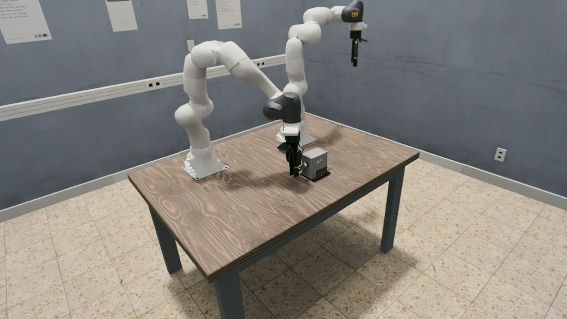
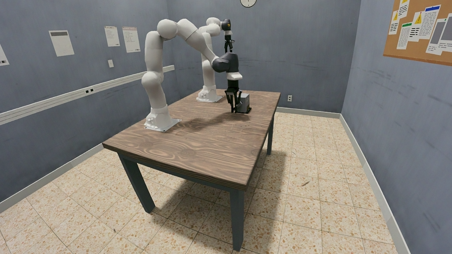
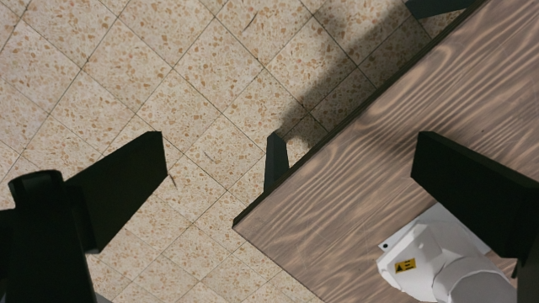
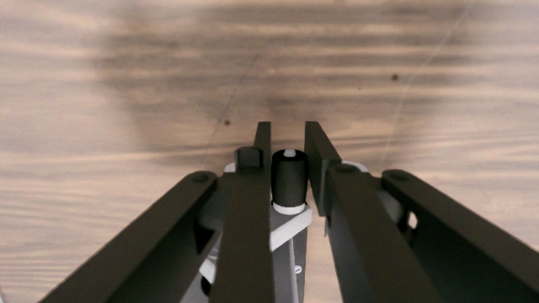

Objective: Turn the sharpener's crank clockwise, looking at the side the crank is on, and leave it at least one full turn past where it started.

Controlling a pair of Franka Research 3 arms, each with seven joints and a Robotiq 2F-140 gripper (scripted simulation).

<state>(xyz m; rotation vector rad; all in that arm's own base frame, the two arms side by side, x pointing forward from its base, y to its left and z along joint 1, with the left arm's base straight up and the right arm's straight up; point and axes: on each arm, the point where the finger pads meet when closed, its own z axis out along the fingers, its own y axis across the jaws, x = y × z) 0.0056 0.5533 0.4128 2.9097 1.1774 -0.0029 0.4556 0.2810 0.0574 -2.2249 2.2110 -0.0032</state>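
The grey box-shaped sharpener (image 1: 318, 163) (image 2: 245, 100) stands upright on its dark base on the table. Its crank side faces my right gripper (image 1: 293, 173) (image 2: 233, 111) (image 4: 287, 141). My right gripper points down and is shut on the black crank handle (image 4: 290, 181), with one finger on each side of it. The pale crank arm (image 4: 291, 229) runs slantwise from the handle toward the lower left in the right wrist view; the fingers hide part of it. My left gripper (image 1: 354, 64) (image 2: 228, 51) (image 3: 288, 154) is open and empty, high up and away from the sharpener.
The wooden table (image 1: 245, 222) (image 2: 202, 151) (image 3: 358, 189) (image 4: 105, 189) bears both arm bases. The right arm's base (image 1: 203, 168) (image 2: 162, 124) and the left arm's base (image 1: 307, 138) (image 2: 210, 97) (image 3: 414, 257) stand along the wall side. The sharpener is nearer the opposite long edge.
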